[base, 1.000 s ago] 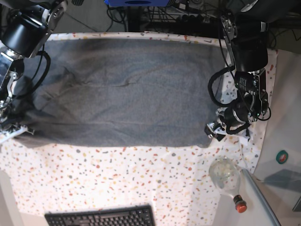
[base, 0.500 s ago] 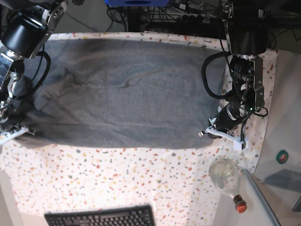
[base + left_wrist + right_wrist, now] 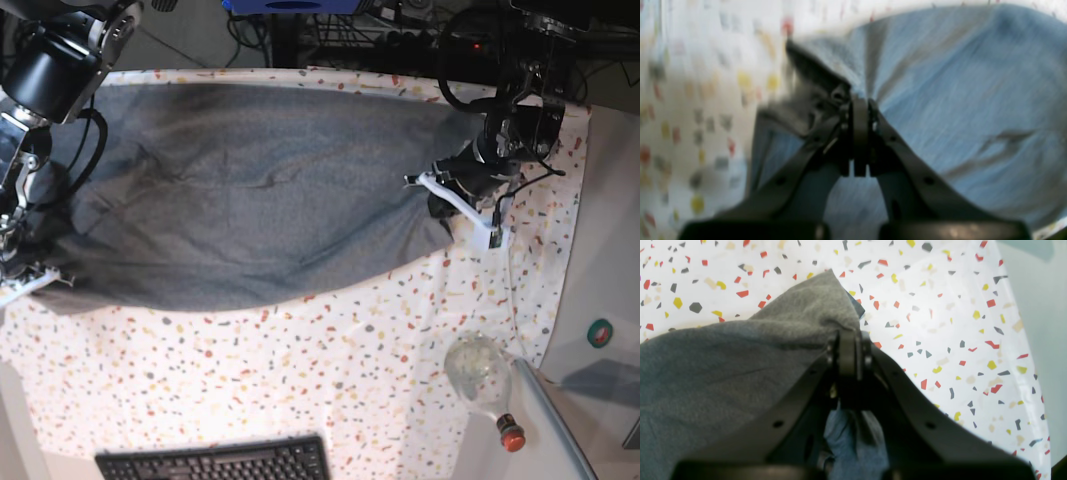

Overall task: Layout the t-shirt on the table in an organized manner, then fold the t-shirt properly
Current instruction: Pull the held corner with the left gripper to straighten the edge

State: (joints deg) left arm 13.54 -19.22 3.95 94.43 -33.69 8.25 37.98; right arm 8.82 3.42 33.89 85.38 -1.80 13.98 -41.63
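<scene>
The dark-grey t-shirt [image 3: 250,190] lies spread across the far half of the speckled table [image 3: 300,370]. My left gripper [image 3: 445,200] is shut on the shirt's near right corner and holds it lifted. The blurred left wrist view shows the jaws [image 3: 858,100] closed on bunched cloth [image 3: 957,83]. My right gripper [image 3: 30,275] is shut on the shirt's near left corner at the table's left edge. In the right wrist view its jaws [image 3: 848,336] pinch the corner of the shirt [image 3: 723,356] above the table [image 3: 957,323].
A clear plastic bottle with a red cap [image 3: 482,378] lies at the near right of the table. A black keyboard [image 3: 215,462] sits at the near edge. A plain grey side surface [image 3: 605,290] borders the right. Cables and equipment stand behind the table.
My left gripper has moved toward the far side along the right edge, carrying the shirt's corner, so the near hem now slants up to the right. The right arm has not moved.
</scene>
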